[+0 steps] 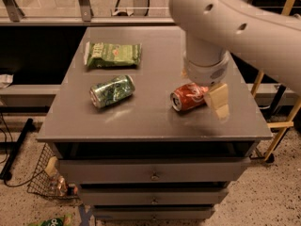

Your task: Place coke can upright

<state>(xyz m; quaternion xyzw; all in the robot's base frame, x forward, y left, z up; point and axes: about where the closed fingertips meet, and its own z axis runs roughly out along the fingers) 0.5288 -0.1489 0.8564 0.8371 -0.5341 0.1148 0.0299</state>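
The red coke can (187, 97) lies on its side on the right part of the grey cabinet top (155, 121), its silver end facing front-left. My gripper (202, 87) hangs from the big white arm right over the can's far end. Its jaws stand open. One tan finger (217, 100) is down beside the can's right end, and the other is mostly hidden behind the wrist. The can is not held.
A green patterned can (112, 91) lies on its side at the left middle. A green snack bag (113, 54) lies flat at the back left. Drawers sit below the top. A wire basket (47, 178) stands on the floor at the left, and wooden legs (277, 126) stand at the right.
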